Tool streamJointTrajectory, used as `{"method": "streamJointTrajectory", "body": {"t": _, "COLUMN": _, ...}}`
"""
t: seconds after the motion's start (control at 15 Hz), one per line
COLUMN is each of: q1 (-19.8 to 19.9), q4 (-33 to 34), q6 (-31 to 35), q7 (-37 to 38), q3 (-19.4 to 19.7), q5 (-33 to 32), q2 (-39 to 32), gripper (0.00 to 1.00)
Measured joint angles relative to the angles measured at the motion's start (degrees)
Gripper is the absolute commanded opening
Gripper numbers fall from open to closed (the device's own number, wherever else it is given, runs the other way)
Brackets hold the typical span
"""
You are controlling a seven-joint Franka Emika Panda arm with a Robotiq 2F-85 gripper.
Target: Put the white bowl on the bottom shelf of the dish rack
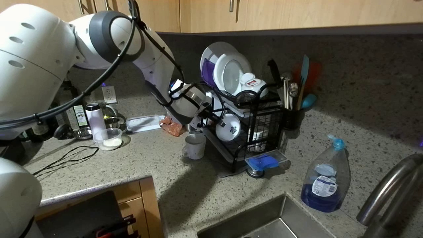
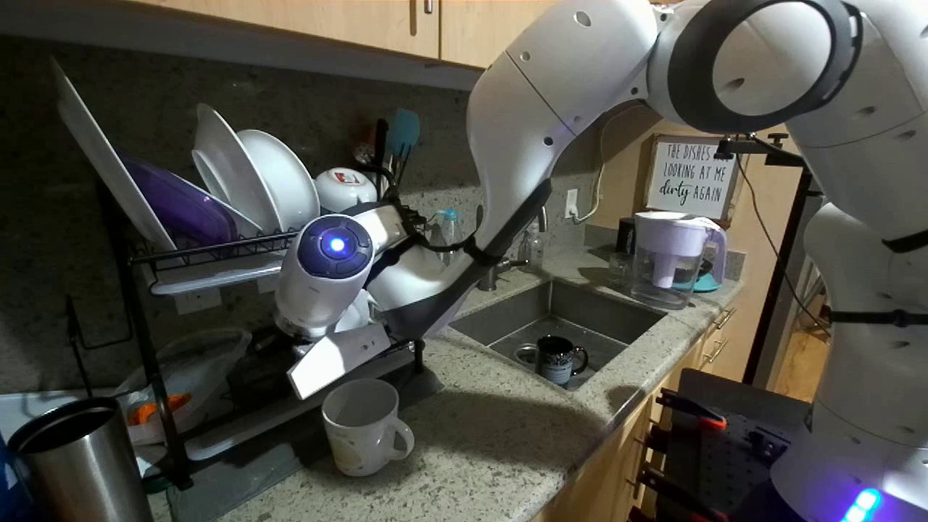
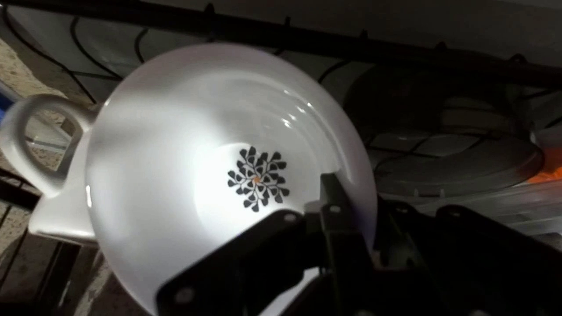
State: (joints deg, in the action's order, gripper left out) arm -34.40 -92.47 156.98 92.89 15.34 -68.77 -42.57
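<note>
Gripping white bowl (image 3: 210,158) by rim in closed pincer (image 3: 362,206); tilted btwn tiers of dish rack (image 1: 253,122), can't tell if resting. Prob. light, stiff, slick, chippable; best pinched at rim.

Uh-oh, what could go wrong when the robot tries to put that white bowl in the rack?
The white bowl might slip, because the fingers pinch it at just one side. It could clink against the white mug, which looks close to it in the wrist view. Later, backing out, the arm might knock over the patterned mug standing in front of the dish rack.
</note>
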Motion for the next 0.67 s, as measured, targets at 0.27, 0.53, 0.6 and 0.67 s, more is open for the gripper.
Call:
{"method": "streamJointTrajectory", "body": {"t": 0.27, "q1": 0.51, "q4": 1.9, "q6": 0.0, "q7": 0.02, "q3": 0.0, "q5": 1.22, "q2": -1.53, "gripper": 0.06}}
{"method": "streamJointTrajectory", "body": {"t": 0.53, "q1": 1.16, "q4": 3.51, "q6": -0.03, "q7": 0.01, "q3": 0.01, "q5": 3.1, "q2": -3.58, "gripper": 0.06}}
{"method": "streamJointTrajectory", "body": {"t": 0.6, "q1": 1.35, "q4": 3.94, "q6": -0.05, "q7": 0.01, "q3": 0.01, "q5": 3.18, "q2": -3.81, "gripper": 0.06}}
{"method": "streamJointTrajectory", "body": {"t": 0.67, "q1": 1.48, "q4": 4.2, "q6": -0.05, "q7": 0.01, "q3": 0.01, "q5": 3.28, "q2": -3.98, "gripper": 0.07}}
